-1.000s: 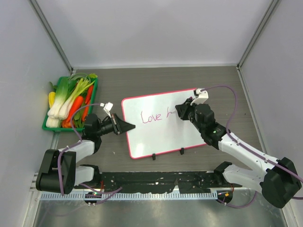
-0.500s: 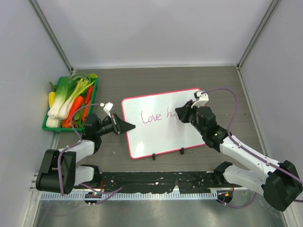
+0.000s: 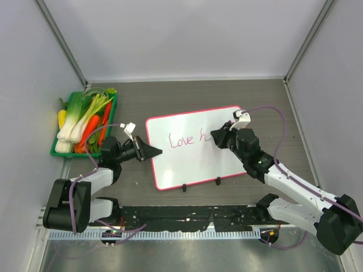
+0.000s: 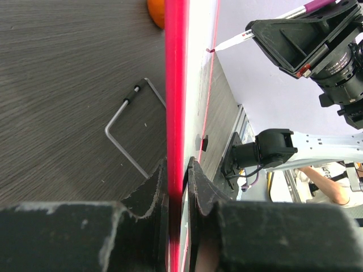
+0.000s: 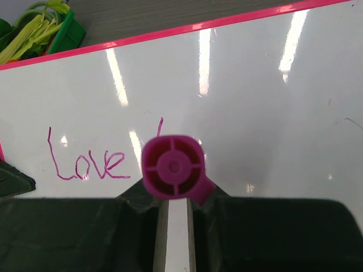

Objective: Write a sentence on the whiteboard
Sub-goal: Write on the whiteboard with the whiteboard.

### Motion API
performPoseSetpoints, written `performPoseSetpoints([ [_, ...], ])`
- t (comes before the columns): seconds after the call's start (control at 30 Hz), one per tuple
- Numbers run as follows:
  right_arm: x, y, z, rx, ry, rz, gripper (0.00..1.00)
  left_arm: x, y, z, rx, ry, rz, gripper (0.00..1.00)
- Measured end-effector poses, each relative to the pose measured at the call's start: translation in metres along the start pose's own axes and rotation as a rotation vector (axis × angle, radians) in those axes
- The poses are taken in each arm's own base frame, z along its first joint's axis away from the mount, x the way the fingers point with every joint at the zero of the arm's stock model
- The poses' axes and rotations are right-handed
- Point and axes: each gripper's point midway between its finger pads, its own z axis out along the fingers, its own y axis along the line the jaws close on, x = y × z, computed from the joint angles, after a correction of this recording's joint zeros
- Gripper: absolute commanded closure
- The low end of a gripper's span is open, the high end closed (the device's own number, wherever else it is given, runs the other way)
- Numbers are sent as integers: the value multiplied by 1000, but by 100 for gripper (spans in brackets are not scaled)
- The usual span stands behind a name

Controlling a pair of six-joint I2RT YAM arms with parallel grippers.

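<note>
The whiteboard (image 3: 193, 167), white with a pink frame, lies in the middle of the table with "Love h" (image 3: 182, 140) written on it in pink. My left gripper (image 3: 153, 152) is shut on the board's left edge, and the pink frame (image 4: 174, 85) runs between its jaws (image 4: 177, 165). My right gripper (image 3: 219, 137) is shut on a magenta marker (image 5: 173, 166) seen end-on over the board (image 5: 266, 85). The marker's tip (image 4: 210, 50) touches the board just right of the writing (image 5: 85, 165).
A green crate of vegetables (image 3: 85, 122) stands at the far left of the table. A bent wire bracket (image 4: 127, 133) stands on the table under the board. Two black feet (image 3: 184, 188) sit on the board's near edge. Grey walls close in both sides.
My right gripper has shifted slightly down and right with the marker, and the stroke after "Love" has grown into an "h". The left arm has not moved.
</note>
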Motion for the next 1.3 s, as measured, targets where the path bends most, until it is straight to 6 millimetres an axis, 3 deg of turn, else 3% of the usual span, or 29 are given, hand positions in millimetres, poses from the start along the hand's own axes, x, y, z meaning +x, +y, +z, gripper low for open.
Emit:
performPoseSetpoints([
  [0.37,-2,-2,-5,15,7,-5,99,0,-1,0,2,1,2,100],
  [0.8,-23,-6,-6,40,-49,-9,99,0,-1,0,2,1,3,100],
  [1.3,-14,-3,4,21,-17,0,99,0,-1,0,3,2,5,100],
])
